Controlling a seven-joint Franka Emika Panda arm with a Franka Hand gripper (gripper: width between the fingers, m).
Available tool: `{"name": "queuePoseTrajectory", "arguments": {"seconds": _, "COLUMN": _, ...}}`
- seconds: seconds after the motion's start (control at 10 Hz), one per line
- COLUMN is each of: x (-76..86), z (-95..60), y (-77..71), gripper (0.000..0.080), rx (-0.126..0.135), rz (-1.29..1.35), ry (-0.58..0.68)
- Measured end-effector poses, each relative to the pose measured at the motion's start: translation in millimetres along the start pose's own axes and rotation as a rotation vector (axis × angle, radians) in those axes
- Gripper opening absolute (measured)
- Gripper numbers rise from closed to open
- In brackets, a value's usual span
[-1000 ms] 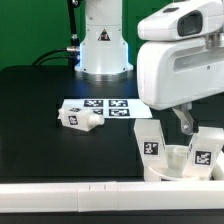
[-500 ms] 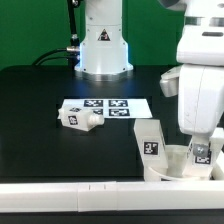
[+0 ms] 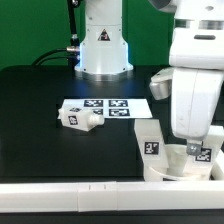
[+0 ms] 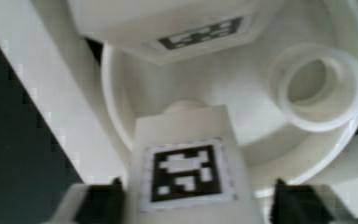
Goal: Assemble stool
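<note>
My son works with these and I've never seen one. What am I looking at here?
A robot arm is putting a small white stool together. One picture comes from a camera off the arm, the other from a camera on its wrist, looking down past the hand. The round seat lies on the black table at the exterior view's lower right. The hand's fingers sit either side of one leg standing in it; whether they pinch it I cannot tell. A second leg stands in it too. A third leg lies loose beside the marker board, a flat sheet of printed squares.
</note>
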State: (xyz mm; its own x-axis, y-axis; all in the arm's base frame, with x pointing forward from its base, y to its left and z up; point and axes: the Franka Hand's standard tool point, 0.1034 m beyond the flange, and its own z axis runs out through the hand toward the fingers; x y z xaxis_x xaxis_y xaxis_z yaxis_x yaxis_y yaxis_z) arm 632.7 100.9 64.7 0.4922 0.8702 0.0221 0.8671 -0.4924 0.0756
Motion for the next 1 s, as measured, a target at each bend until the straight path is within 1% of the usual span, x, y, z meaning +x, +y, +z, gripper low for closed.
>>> {"name": "queuePoseTrajectory", "arguments": {"seconds": 0.1, "x": -0.2, "z": -0.6, "y": 0.8, "gripper": 0.0335, "rx": 0.000, "rz": 0.104, "ry": 0.001}}
{"name": "queuePoseTrajectory", "arguments": {"seconds": 0.2, "x": 0.5, "z": -3.5, "y": 3.9, "gripper": 0.0335, "rx": 0.000, "rz": 0.281, "ry": 0.008}}
{"name": "queuePoseTrajectory", "arguments": {"seconds": 0.4, "x": 1.6, "z": -3.0, "y": 1.5, "gripper": 0.0335, "rx": 0.020, "rz": 0.706, "ry": 0.014}}
{"name": "queuePoseTrajectory", "arguments": {"seconds": 0.5, "x": -2.2, "z": -0.7, "y": -0.4, "gripper": 0.0335, "rx": 0.026, "rz": 0.794, "ry": -0.001}}
{"name": "queuePoseTrajectory", "arguments": {"seconds": 0.6, "x": -3.2, "z": 0.7, "y": -2.1, "gripper": 0.0335, "rx": 0.023, "rz": 0.839, "ry": -0.006}}
{"name": "queuePoseTrajectory", "arguments": {"seconds": 0.9, "x": -7.6, "z": 0.6, "y": 1.5, "gripper": 0.0337, "rx": 0.019, "rz": 1.033, "ry": -0.011}}
{"name": "queuePoseTrajectory", "arguments": {"seconds": 1.0, "x": -10.3, "z": -1.9, "y": 7.1, "gripper": 0.0337, "rx": 0.021, "rz": 1.233, "ry": -0.007}}
